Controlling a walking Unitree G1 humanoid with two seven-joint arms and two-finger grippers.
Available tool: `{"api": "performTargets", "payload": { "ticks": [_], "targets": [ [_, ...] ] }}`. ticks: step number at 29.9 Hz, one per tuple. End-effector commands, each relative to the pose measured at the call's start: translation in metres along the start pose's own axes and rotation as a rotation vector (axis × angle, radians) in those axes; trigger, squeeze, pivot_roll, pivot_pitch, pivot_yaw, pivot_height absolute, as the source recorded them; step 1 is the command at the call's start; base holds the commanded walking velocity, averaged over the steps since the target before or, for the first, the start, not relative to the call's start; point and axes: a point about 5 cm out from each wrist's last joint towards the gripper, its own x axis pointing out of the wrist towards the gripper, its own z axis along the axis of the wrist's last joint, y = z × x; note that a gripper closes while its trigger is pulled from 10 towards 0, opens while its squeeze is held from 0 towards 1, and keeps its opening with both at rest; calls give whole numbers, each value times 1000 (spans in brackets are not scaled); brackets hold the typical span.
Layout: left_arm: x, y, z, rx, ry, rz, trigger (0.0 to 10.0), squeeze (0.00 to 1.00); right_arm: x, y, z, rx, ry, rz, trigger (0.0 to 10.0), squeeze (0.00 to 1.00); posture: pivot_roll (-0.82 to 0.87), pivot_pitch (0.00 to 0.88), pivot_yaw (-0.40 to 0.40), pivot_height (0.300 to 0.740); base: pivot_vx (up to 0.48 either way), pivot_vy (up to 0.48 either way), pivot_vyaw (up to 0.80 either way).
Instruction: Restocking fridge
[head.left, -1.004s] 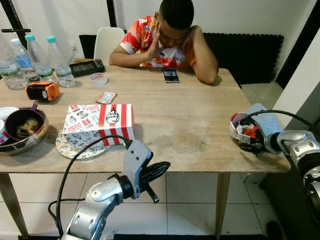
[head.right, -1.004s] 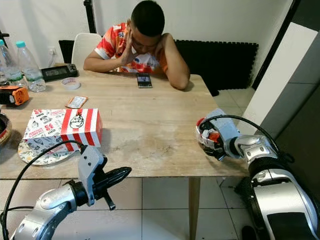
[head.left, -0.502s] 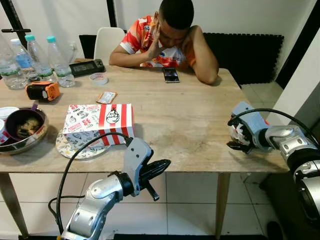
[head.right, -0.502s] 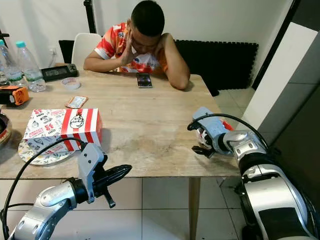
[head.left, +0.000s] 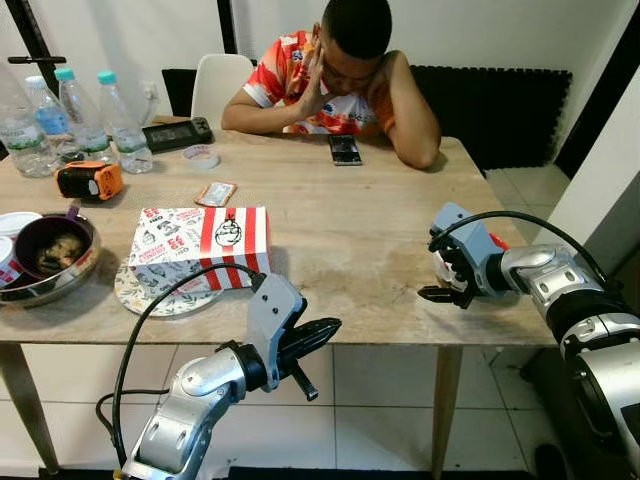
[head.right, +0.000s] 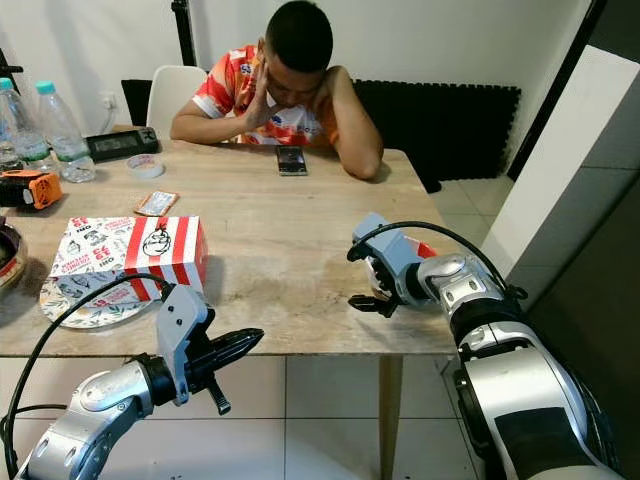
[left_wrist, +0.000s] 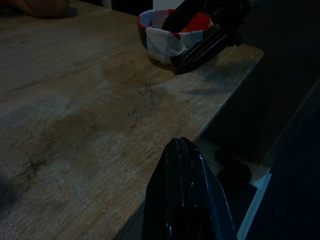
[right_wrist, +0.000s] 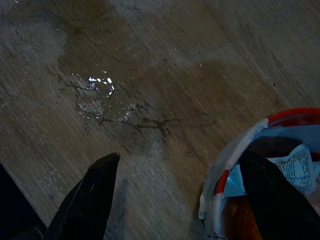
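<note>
A red and white paper cup (right_wrist: 235, 160) with crumpled paper inside stands on the wooden table (head.left: 350, 230) near its right edge. My right gripper (head.left: 440, 275) is open at the cup. One finger (right_wrist: 270, 195) reaches into the cup, the other finger (right_wrist: 92, 200) hovers over bare wood beside it. In the left wrist view the same cup (left_wrist: 165, 40) sits under those black fingers. My left gripper (head.left: 320, 335) is shut and empty, held just above table height at the front edge and pointing right.
A person (head.left: 340, 70) sits at the far side, leaning on the table with a phone (head.left: 345, 150). A red and white food box (head.left: 195, 245) on a plate, a bowl (head.left: 45, 255), water bottles (head.left: 75, 110) and an orange device (head.left: 88, 180) crowd the left. A white panel (head.left: 600, 170) stands at the right.
My right gripper has swung left over the table from its right edge, and the cup seems to have slid a little left with it. The left arm has barely moved.
</note>
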Motion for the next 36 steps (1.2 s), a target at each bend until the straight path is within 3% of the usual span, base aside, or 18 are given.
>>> {"api": "performTargets", "payload": {
  "ticks": [1, 9, 11, 17, 22, 26, 36],
  "targets": [
    [-1, -1, 1, 10, 13, -8, 10000, 0, -1, -1, 2, -8, -8, -1, 9333, 0, 90, 48, -67, 740, 0, 0, 0],
    [-2, 0, 2, 12, 13, -9, 10000, 0, 1, 6, 10, -34, -56, 83, 10000, 0, 89, 51, -66, 740, 0, 0, 0],
    [-2, 1, 2, 14, 14, -9, 10000, 0, 5, 20, 21, -95, -125, 251, 10000, 0, 89, 51, -66, 740, 0, 0, 0],
    [-1, 0, 3, 16, 14, -13, 10000, 0, 8, 39, 27, -179, -162, 473, 10000, 0, 95, 51, -70, 740, 0, 0, 0],
    [-1, -1, 3, 17, 14, -14, 10000, 0, 7, 41, 29, -193, -167, 499, 10000, 0, 94, 48, -71, 740, 0, 0, 0],
    [0, 0, 2, 20, 14, -14, 10000, 0, 7, 37, 29, -212, -154, 445, 10000, 0, 89, 44, -69, 740, 0, 0, 0],
    [2, -1, 2, 22, 15, -24, 10000, 0, 3, 23, 8, -322, 41, 328, 10000, 0, 73, 34, -65, 740, 0, 0, 0]
  ]
}}
